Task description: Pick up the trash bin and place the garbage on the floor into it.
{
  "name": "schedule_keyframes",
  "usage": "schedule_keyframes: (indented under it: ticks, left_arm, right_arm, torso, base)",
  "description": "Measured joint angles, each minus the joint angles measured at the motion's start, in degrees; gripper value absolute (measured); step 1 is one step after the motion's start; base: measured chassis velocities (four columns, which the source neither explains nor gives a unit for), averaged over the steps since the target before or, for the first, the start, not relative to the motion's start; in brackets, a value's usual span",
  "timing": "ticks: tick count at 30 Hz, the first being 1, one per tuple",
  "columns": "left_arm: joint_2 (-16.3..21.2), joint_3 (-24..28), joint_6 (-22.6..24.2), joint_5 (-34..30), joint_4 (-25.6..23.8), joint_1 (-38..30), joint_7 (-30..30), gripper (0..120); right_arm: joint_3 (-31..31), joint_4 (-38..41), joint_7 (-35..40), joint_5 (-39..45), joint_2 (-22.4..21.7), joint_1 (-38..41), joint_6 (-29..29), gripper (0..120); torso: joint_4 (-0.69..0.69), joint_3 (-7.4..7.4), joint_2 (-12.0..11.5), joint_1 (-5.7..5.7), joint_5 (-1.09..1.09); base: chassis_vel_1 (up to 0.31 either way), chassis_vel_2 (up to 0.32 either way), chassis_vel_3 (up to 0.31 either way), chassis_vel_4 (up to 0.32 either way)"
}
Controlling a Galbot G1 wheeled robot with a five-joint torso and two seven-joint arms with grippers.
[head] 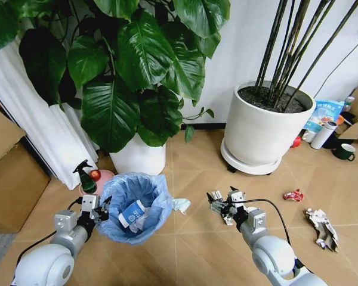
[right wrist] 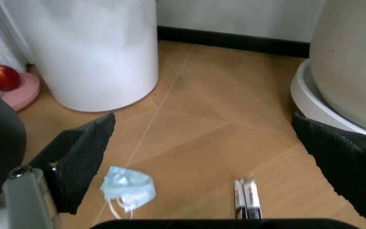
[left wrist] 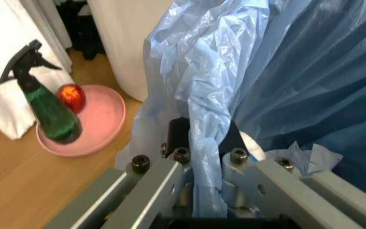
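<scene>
The trash bin (head: pixel 144 192), lined with a crinkly light-blue bag, sits at lower left in the head view. My left gripper (head: pixel 99 210) is shut on its left rim; in the left wrist view its fingers (left wrist: pixel 170 176) pinch the bag's fold (left wrist: pixel 202 124). A blue-white piece (head: pixel 132 213) lies inside. On the floor (head: pixel 197 250) lie garbage pieces: a pale blue wad (head: pixel 181 205) (right wrist: pixel 129 188) beside the bin, a red wrapper (head: pixel 293 195) and a printed wrapper (head: pixel 322 226) to the right. My right gripper (head: pixel 224 204) (right wrist: pixel 202 133) hangs open above the floor, near a small white strip (right wrist: pixel 247 199).
Two big white plant pots (head: pixel 138 158) (head: pixel 268 128) stand behind. A green spray bottle (head: pixel 85 177) and a red ball (head: pixel 95 174) rest on a pink dish (left wrist: pixel 106 119) left of the bin. A cardboard box (head: pixel 9 173) is at far left; cups and boxes (head: pixel 345 152) at far right.
</scene>
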Motion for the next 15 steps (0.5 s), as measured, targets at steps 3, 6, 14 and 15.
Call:
schedule_keyframes:
  ticks: [3,6,14,15]
  left_arm:
    - [0.0,0.0,0.0,0.0,0.0,0.0,0.0,0]
    - [-0.1,0.0,0.0,0.0,-0.1,0.0,0.0,0]
    - [-0.3,-1.2,0.0,-0.1,-1.0,0.5,-0.3,0]
    - [-0.4,-1.4,0.0,-0.1,-1.2,0.7,-0.4,0]
  right_arm:
    - [-0.3,-0.2,-0.1,0.0,-0.1,0.0,0.4,100]
    - [-0.7,-1.7,-0.7,0.0,-0.4,0.4,0.7,100]
    - [-4.7,-14.2,-5.0,1.0,-0.7,9.1,2.1,100]
    - [-5.6,-16.3,-5.8,0.9,-0.7,10.9,2.5,100]
  torso:
    - [0.00,0.00,0.0,0.00,0.00]
    - [-0.01,0.00,0.0,0.01,0.00]
    - [-0.03,0.00,0.0,0.00,0.03]
    - [0.01,0.00,0.0,0.00,0.03]
  base:
    - [-0.096,0.095,0.101,-0.096]
    - [-0.053,0.042,0.048,-0.044]
    - [0.000,0.000,0.000,0.000]
    - [0.000,0.000,0.000,0.000]
